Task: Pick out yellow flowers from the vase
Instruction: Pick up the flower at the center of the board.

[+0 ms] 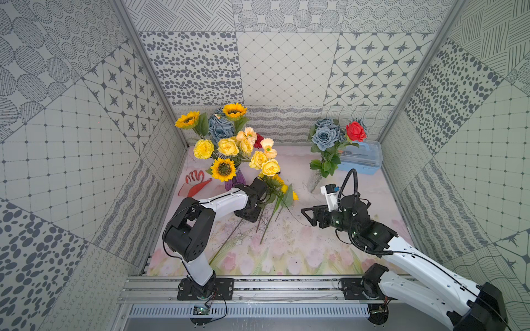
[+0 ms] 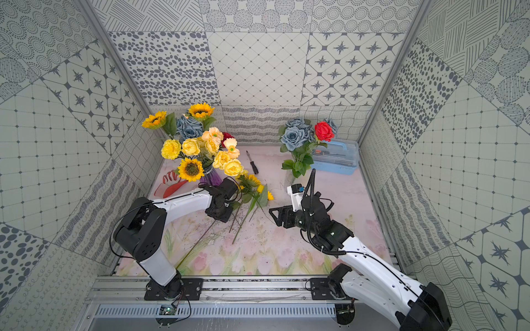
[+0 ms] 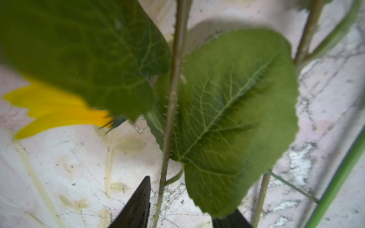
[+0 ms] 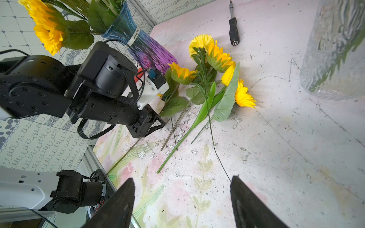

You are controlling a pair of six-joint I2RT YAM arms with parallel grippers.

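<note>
3 walls [image 1: 286,66] of grey patterned patchwork panels enclose a scuffed tabletop [image 1: 301,246] printed with pale pink tulips, evenly lit.

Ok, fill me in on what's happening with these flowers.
The left gripper is down at a pile of yellow flowers lying on the table beside the purple vase, its jaws apart with one stem between them. The right gripper hovers open and empty nearby. Several yellow blooms are still in the vase, so the job is only partly done.
</note>
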